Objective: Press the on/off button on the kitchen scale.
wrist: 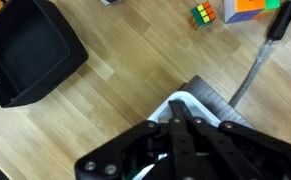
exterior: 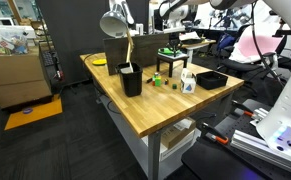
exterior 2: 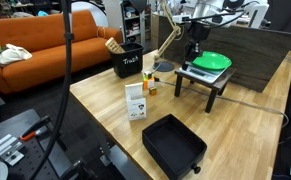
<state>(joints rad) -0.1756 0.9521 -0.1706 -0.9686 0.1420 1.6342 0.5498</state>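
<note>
While the claw (exterior 2: pixel 193 56) hangs over the scale (exterior 2: pixel 197 72), we get the wrist view: it's drawn together, no gap showing, tip above the scale's pale end. The scale sits on a black stand (exterior 2: pixel 215 92) toward the far side of the table (exterior 2: pixel 95 110), a green plate (exterior 2: pixel 212 61) on top. Its long axis seems to run from the claw's end to the plate's end, skewed across the table's planks. Contact? We cannot tell.
</note>
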